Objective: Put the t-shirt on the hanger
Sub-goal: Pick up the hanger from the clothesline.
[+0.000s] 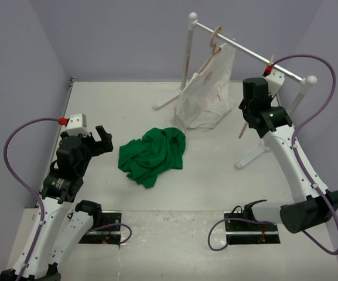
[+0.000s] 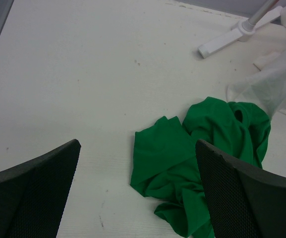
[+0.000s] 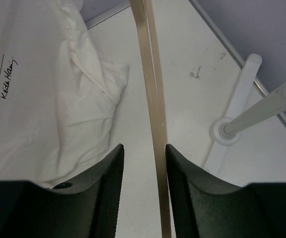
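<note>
The green t-shirt (image 1: 153,153) lies crumpled on the table's middle; it also shows in the left wrist view (image 2: 202,148). My left gripper (image 1: 102,140) is open and empty, just left of the shirt, its fingers (image 2: 43,183) wide apart above the table. The bare wooden hanger (image 1: 241,129) hangs from the rack rail at the right end. My right gripper (image 1: 248,114) is open around one hanger arm (image 3: 152,99). The arm runs between the fingers, against the right finger (image 3: 182,173), with a gap to the left one.
A white rack (image 1: 248,52) stands at the back right; its foot shows in both wrist views (image 3: 232,129) (image 2: 227,42). A white garment with red print (image 1: 207,96) hangs on a second hanger and pools on the table (image 3: 43,99).
</note>
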Tool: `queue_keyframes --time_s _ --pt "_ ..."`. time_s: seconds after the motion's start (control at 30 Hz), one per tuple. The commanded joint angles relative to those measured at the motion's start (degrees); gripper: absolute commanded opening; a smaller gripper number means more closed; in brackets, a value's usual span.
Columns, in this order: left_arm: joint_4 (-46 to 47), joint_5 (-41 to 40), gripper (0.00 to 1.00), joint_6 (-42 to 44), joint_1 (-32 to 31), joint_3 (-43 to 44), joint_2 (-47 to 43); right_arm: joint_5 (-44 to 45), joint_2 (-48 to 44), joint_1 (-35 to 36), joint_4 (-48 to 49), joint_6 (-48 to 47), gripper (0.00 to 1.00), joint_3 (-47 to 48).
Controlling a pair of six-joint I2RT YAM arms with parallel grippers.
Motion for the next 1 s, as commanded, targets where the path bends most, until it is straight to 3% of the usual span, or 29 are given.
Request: queue_keyframes --time_s 0.0,0.23,0.67,0.97 --pt "2.5 0.6 1.00 0.4 -0.3 -0.4 -0.3 3.5 -0.5 0.2 2.8 2.3 0.34 -1.5" --pt "2.6 0.9 1.00 0.5 -0.4 -0.4 -0.2 4.2 -2.5 0.2 3.5 3.1 0.00 -2.7" --pt "1.7 -2.3 1.00 -2.8 -0.4 -0.9 -0.2 -1.7 -6.4 0.2 1.7 -0.7 0.00 3.4" --pt "2.4 3.5 1.00 -1.7 -0.4 0.8 3.7 -14.1 -19.2 2.5 4.3 -1.6 0.00 -11.5"
